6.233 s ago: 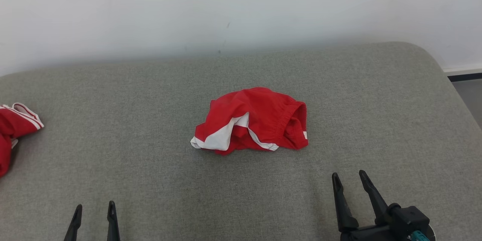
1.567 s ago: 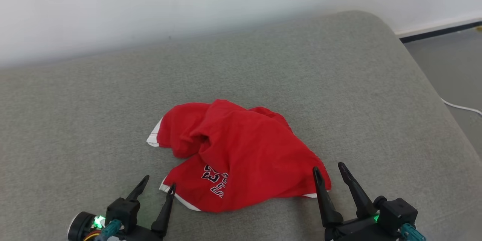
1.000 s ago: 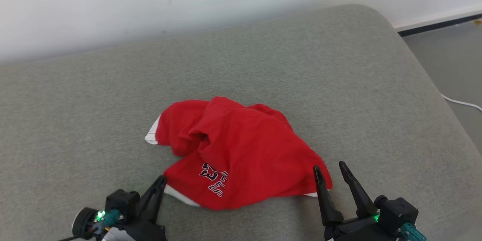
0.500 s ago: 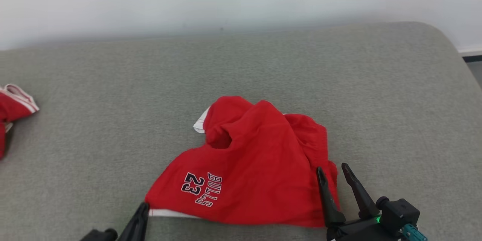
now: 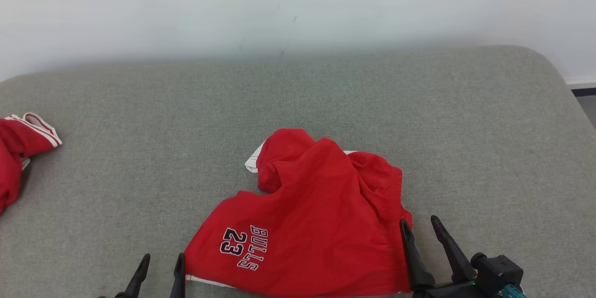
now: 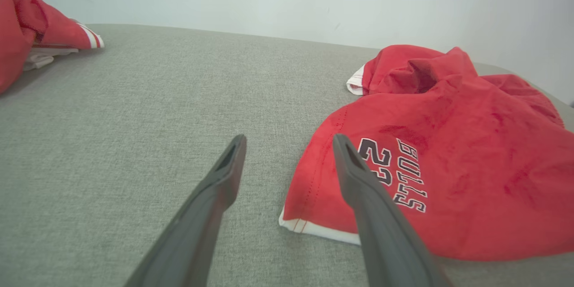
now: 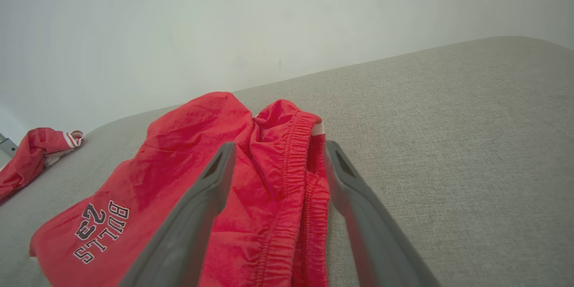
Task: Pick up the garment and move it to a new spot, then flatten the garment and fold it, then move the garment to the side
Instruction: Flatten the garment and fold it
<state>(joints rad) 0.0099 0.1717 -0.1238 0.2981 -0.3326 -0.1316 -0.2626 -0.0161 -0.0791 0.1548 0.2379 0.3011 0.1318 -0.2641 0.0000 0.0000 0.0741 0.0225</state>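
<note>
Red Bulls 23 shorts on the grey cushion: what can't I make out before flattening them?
- Near hem of the red shorts: head view, partly cut by the bottom edge; one corner sits behind the right gripper.
- Far leg: head view, buried under the shorts' own folds.
- Second red garment with white stripes: cut by the head view's left edge.

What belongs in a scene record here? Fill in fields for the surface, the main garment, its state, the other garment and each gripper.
surface: grey fabric cushion
main garment: red shorts, printed BULLS 23
state: crumpled, partly spread, not folded
other garment: red with white trim, at the cushion's left edge
left gripper: open, beside the shorts' hem, holding nothing
right gripper: open, at the elastic waistband, holding nothing
</note>
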